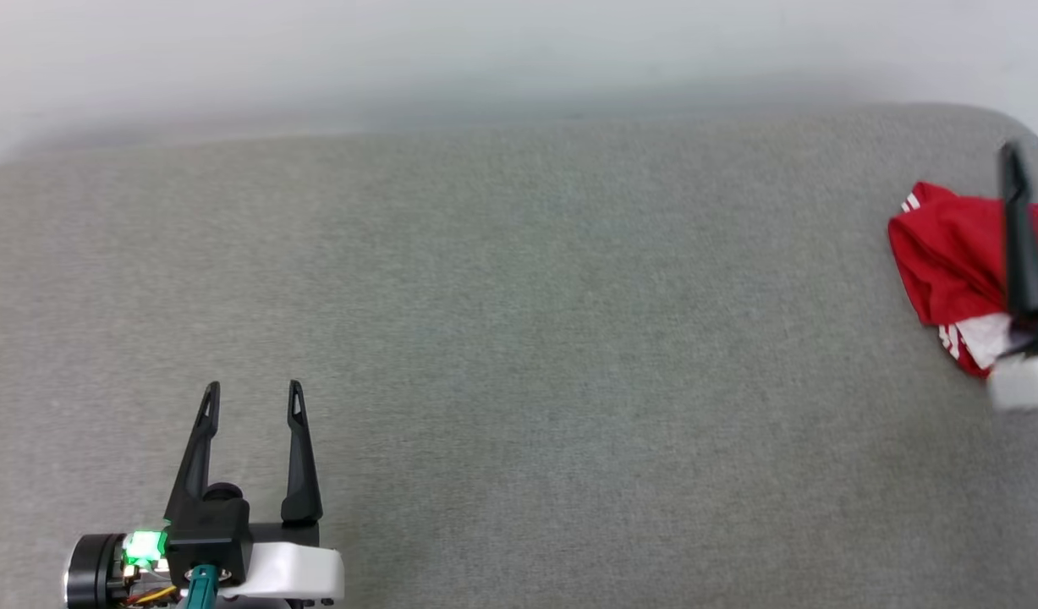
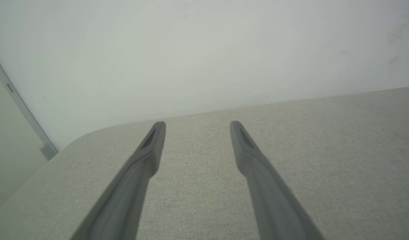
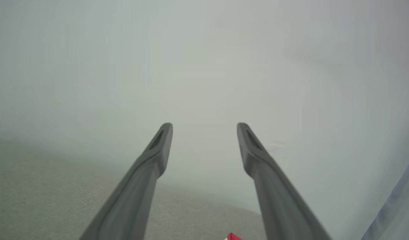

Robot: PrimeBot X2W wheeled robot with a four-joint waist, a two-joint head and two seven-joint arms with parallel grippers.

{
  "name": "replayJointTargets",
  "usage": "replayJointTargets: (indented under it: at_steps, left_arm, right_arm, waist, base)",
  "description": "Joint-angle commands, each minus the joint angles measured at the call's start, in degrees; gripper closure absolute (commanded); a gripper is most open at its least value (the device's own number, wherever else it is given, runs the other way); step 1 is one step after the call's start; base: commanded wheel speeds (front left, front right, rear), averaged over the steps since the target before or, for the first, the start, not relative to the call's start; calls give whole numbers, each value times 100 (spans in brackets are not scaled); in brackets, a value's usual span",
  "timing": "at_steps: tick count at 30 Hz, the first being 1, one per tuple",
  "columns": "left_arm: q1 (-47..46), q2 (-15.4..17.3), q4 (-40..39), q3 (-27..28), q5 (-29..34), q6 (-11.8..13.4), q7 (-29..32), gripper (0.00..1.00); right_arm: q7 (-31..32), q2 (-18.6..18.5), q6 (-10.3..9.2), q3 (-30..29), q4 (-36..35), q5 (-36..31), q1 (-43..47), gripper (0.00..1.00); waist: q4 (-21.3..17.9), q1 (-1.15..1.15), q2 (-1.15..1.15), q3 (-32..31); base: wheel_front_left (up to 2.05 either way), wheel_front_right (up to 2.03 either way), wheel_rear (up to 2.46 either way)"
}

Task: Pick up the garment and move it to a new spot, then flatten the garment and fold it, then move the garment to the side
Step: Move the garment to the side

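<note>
The garment (image 1: 950, 258), red with white striped trim, lies bunched at the far right of the grey table (image 1: 519, 355). One dark finger (image 1: 1022, 237) of my right arm rises in front of it at the frame's right edge. In the right wrist view my right gripper (image 3: 204, 128) stands open and empty, pointing at the pale wall, with a red scrap of the garment (image 3: 233, 237) at the bottom edge. Low on the left, my left gripper (image 1: 252, 396) is open over bare cloth, far from the garment; its own view shows the open left gripper (image 2: 197, 126).
A pale wall (image 1: 519, 59) runs behind the table's far edge. The table's rounded far-left corner (image 2: 77, 140) meets the wall, beside a grey vertical strip (image 2: 24, 113). Its far-right corner (image 1: 1005, 123) curves off just behind the garment.
</note>
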Motion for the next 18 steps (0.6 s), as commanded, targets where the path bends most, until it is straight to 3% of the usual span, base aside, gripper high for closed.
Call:
replayJointTargets:
  at_steps: [1,9,18]
  left_arm:
    - [65,-13,17,6,-14,-17,-13,0]
    - [239,-68,121,14,-25,-65,-13,0]
    - [357,-117,261,-35,-32,-153,-13,0]
  right_arm:
    - [-46,207,-10,-7,-126,-88,280,0]
    - [-72,1163,-10,-82,-385,-403,1318,0]
    - [-145,1627,-9,-89,-155,-449,2067,0]
  waist:
    - [136,1,0,-156]
    - [323,1,0,-443]
    - [464,1,0,-701]
  base:
    - [0,0,0]
    - [0,0,0]
    - [0,0,0]
